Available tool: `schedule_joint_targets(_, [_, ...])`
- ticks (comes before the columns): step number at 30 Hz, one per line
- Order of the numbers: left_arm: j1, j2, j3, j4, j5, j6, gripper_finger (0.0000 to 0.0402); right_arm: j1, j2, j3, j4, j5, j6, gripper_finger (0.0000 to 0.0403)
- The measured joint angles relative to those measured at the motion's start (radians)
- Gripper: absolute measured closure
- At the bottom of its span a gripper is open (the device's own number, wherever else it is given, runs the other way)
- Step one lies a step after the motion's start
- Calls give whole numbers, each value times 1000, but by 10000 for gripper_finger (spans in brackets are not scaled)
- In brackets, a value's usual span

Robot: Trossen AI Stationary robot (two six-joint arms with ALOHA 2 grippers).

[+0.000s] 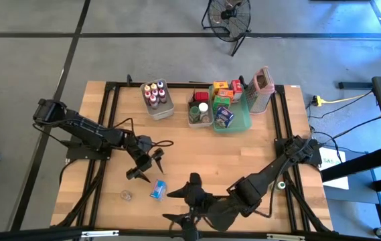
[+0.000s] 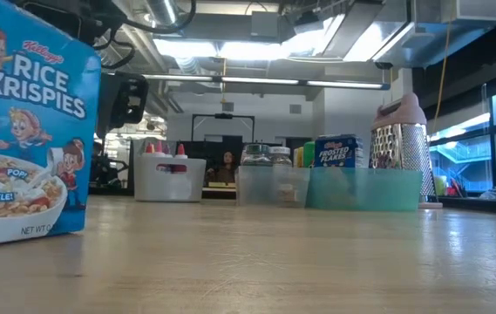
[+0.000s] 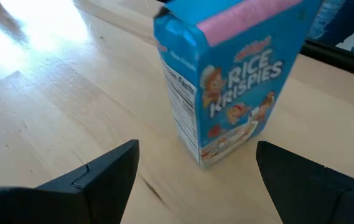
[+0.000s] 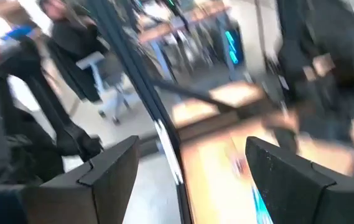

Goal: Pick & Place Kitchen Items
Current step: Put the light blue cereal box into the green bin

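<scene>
Most items binned; cereal box still loose.
My left hand [image 1: 147, 165] is spread open over the Rice Krispies box [image 1: 158, 189] (worktop's near edge); right hand [image 1: 189, 205] released, empty.

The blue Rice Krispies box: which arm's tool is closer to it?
Left. The left tool stands open just beside the Rice Krispies box; the right tool sits a little farther, on its other side.
</scene>
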Motion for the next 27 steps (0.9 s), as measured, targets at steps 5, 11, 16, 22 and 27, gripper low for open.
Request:
schedule_joint_targets(5, [0, 0, 0, -1, 0, 0, 82, -9, 29, 2, -224, -56, 251, 107])
schedule_joint_targets(11, [-1, 0, 0, -3, 8, -15, 82, -39, 129, 1, -268, -127, 410, 107])
schedule_joint_targets(16, [-3, 0, 0, -1, 54, -18, 82, -70, 176, 1, -370, -162, 518, 107])
schedule_joint_targets(22, [-5, 0, 0, -1, 42, -2, 82, -116, 225, 0, -483, -205, 632, 107])
schedule_joint_targets(27, [-5, 0, 0, 0, -10, -14, 82, -159, 238, 0, -476, -204, 632, 107])
